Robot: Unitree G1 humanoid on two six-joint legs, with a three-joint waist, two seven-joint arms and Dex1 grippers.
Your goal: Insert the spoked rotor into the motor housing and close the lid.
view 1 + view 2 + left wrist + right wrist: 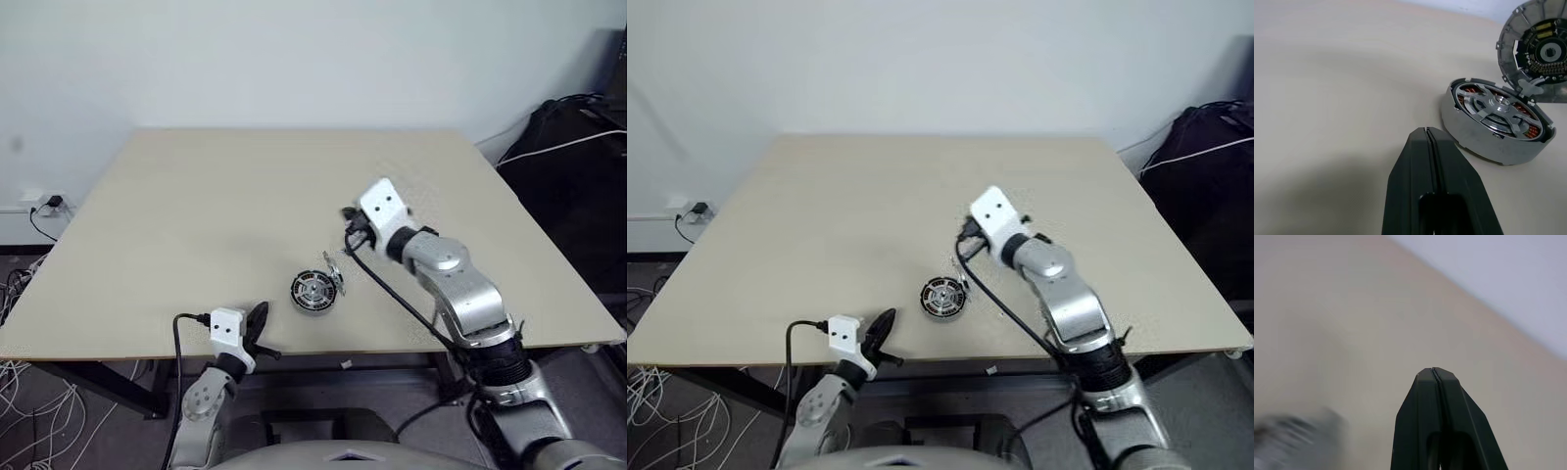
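Beige table [196, 215] bearing motor housing [1496, 128], spoked rotor [1498, 105] seated; lid [1536, 58] leaning beside, awaiting closing; both grippers [1426, 131] [1433, 370] pinched empty.

Rotor [1497, 108]: bright polished metal, glossy. Housing [1484, 139]: smooth satin-grey metal wall, copper-coloured windings between the spokes. Lid [1535, 58]: duller grey metal, dark ribbed face. Table [216, 215]: matt beige, smooth. Left gripper [1429, 142]: matt black fingers.

Motor housing [312, 292] on the bench [196, 225], near its front edge. Spoked rotor [1497, 106] seated inside the housing. Lid [1536, 68] stands tilted on edge just right of the housing, touching it. Cables on the floor [29, 392], left of bench.
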